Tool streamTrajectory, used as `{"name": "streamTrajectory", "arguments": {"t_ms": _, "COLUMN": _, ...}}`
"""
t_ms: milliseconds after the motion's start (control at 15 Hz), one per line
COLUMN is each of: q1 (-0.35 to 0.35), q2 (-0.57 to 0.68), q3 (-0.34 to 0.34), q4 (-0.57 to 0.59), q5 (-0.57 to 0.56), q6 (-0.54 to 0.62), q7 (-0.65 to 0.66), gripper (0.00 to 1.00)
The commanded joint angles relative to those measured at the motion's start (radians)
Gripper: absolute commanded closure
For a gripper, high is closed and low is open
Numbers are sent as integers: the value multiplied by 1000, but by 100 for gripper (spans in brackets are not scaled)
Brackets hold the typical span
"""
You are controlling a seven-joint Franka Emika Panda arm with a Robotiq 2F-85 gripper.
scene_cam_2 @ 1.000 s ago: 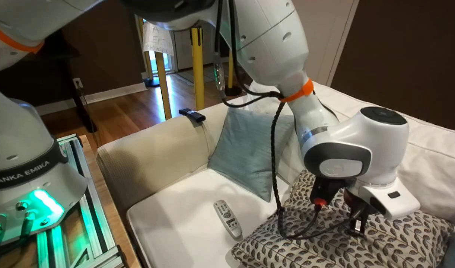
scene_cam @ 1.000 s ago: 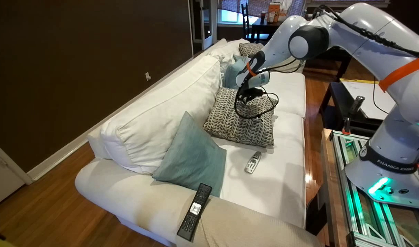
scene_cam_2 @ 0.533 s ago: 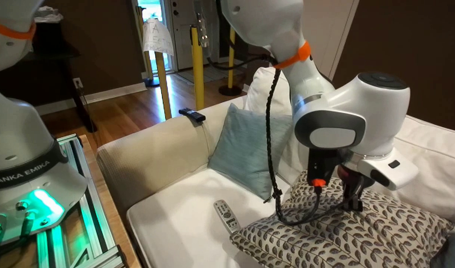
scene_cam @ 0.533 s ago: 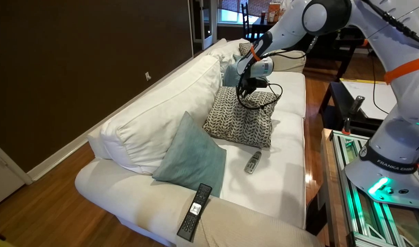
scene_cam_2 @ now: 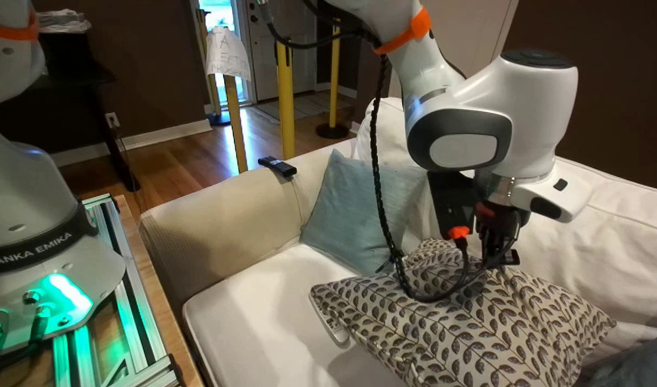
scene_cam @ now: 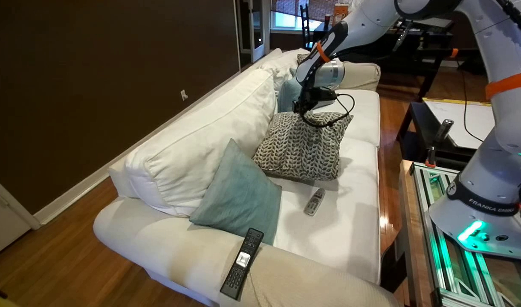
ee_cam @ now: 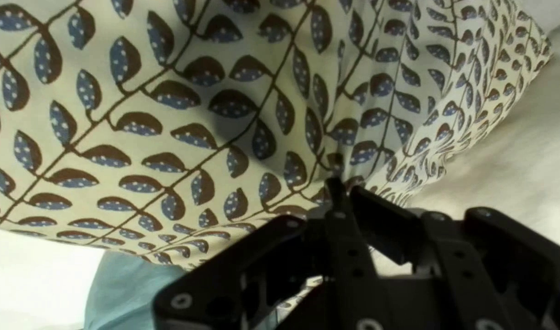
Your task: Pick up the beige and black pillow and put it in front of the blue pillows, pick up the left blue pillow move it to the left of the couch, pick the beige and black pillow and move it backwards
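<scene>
Fingers [ee_cam: 384, 222] are clamped on the beige and black pillow [scene_cam_2: 468, 322], fabric all bunched. It's over the couch [scene_cam: 324, 243] seat, can't tell if touching. A blue pillow [scene_cam: 242, 194] is tucked in the couch's corner.

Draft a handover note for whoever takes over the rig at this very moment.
Gripper: shut on the beige and black pillow, pinching its fabric.
Where: that pillow is over the seat of the couch, seemingly at least partly lifted; one blue pillow sits in the corner by the couch arm, the other blue pillow farther along, past the patterned one.
Done: the grasp; with a blue pillow at the couch's end, that move is probably finished.
Left: likely move the beige and black pillow backwards, then release.
</scene>
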Motion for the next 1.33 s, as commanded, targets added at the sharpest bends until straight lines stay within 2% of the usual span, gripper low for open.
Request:
{"name": "streamTrajectory", "arguments": {"t_ms": 0, "q1": 22, "q2": -126, "q3": 5, "q4": -92, "q5": -28, "q6": 7, "q7": -70, "gripper": 98}}
{"name": "streamTrajectory", "arguments": {"t_ms": 467, "q1": 38, "q2": -237, "q3": 17, "q4": -155, "q5": -38, "q6": -14, "q7": -150, "gripper": 98}}
{"name": "streamTrajectory", "arguments": {"t_ms": 800, "q1": 17, "q2": -345, "q3": 55, "q4": -218, "q5": 19, "q6": 16, "q7": -246, "gripper": 98}}
{"name": "streamTrajectory", "arguments": {"t_ms": 1267, "q1": 45, "q2": -477, "q3": 43, "q4": -261, "q5": 87, "q6": 32, "q7": -323, "gripper": 98}}
